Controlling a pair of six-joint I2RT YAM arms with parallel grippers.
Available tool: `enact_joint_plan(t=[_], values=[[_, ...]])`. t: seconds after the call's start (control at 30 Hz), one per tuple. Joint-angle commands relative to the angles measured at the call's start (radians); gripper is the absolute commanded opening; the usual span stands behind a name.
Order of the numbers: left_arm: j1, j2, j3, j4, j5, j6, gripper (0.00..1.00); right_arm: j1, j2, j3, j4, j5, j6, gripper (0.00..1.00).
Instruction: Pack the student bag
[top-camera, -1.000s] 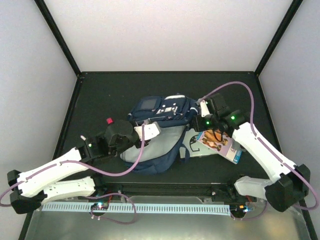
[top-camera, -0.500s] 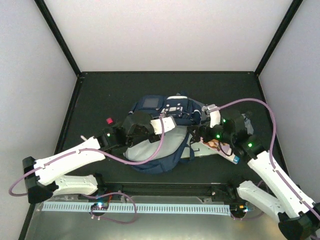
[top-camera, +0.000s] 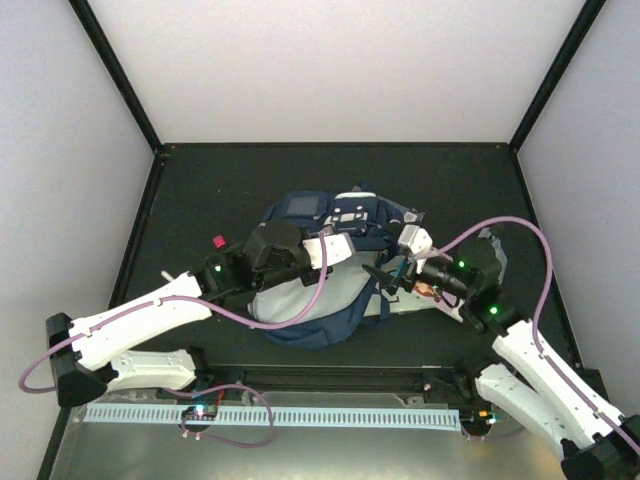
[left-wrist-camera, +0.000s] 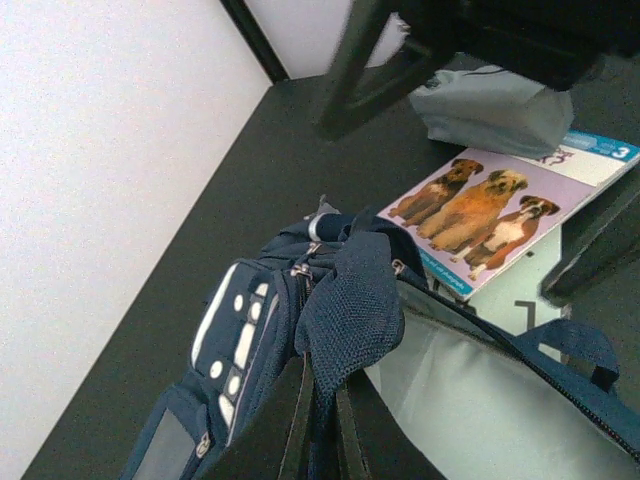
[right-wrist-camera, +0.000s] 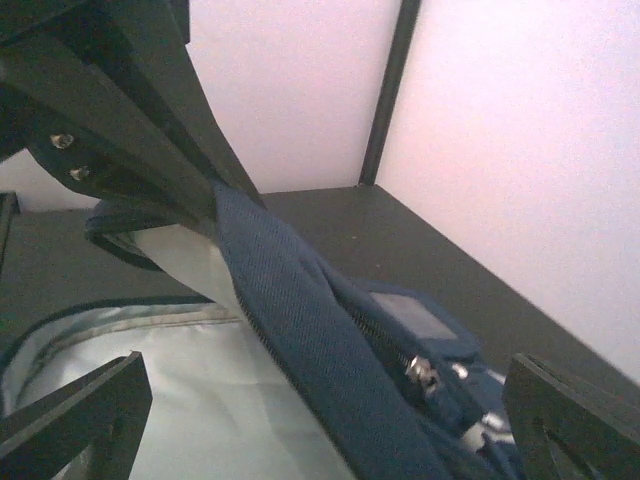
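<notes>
The student bag (top-camera: 318, 300), navy with pale grey lining (left-wrist-camera: 470, 400), lies open mid-table. My left gripper (top-camera: 345, 246) is shut on the navy mesh rim (left-wrist-camera: 345, 310) of its opening and holds it up. In the right wrist view that rim (right-wrist-camera: 300, 310) runs across, between my right gripper's (right-wrist-camera: 320, 420) wide-open jaws, with the lining (right-wrist-camera: 150, 400) below. From above, the right gripper (top-camera: 385, 275) is at the bag's right edge, open and holding nothing. The left gripper's fingers (right-wrist-camera: 120, 130) show pinching the fabric.
A book with dogs on its cover (left-wrist-camera: 490, 215) lies right of the bag on a pale sheet (left-wrist-camera: 520, 300), mostly under my right arm in the top view. A small grey pouch (top-camera: 492, 245) sits behind it. A small red object (top-camera: 218, 241) lies left of the bag.
My right gripper has opened wide and swung from the book leftward to the bag's rim. My left gripper moved right with the rim, then held still.
</notes>
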Motion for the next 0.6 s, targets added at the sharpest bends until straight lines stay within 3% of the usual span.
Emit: enact_joint_plan(t=[0.0, 0.1, 0.17, 0.47, 0.5, 0.57], values=[[-0.001, -0.016, 0.038, 0.137, 0.093, -0.011, 0.01, 0.013, 0.067, 0.058, 0.059, -0.069, -0.259, 0.99], [-0.001, -0.022, 0.039, 0.129, 0.118, 0.001, 0.02, 0.014, 0.135, 0.092, 0.051, -0.095, -0.307, 1.0], [-0.001, -0.028, 0.039, 0.123, 0.117, 0.002, 0.02, 0.014, 0.186, 0.124, 0.025, -0.12, -0.329, 0.94], [-0.001, -0.046, 0.031, 0.091, 0.147, 0.003, 0.03, 0.014, 0.26, 0.166, -0.05, -0.163, -0.435, 0.36], [-0.001, -0.05, 0.028, 0.093, 0.145, -0.003, 0.1, 0.015, 0.262, 0.172, -0.059, -0.154, -0.434, 0.29], [0.0, -0.064, 0.019, 0.097, 0.13, -0.018, 0.27, 0.014, 0.261, 0.178, -0.063, -0.139, -0.419, 0.24]])
